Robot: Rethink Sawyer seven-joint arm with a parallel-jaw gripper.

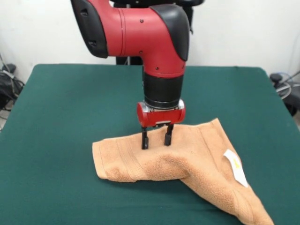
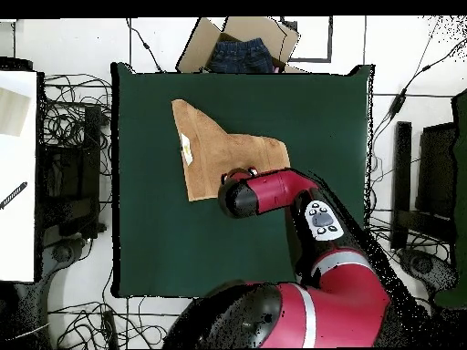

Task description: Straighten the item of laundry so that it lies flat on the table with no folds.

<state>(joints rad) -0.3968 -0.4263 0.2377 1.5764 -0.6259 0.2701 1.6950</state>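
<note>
The towel (image 1: 187, 159) lies folded on the green worktop (image 1: 61, 117), under the gripper (image 1: 156, 139). The gripper is open, its two tips resting on the towel's top edge. The towel looks soft, light and floppy, so it should bend and drag easily. A good place to pinch is a loose corner near the white tag (image 1: 236, 167).
</note>
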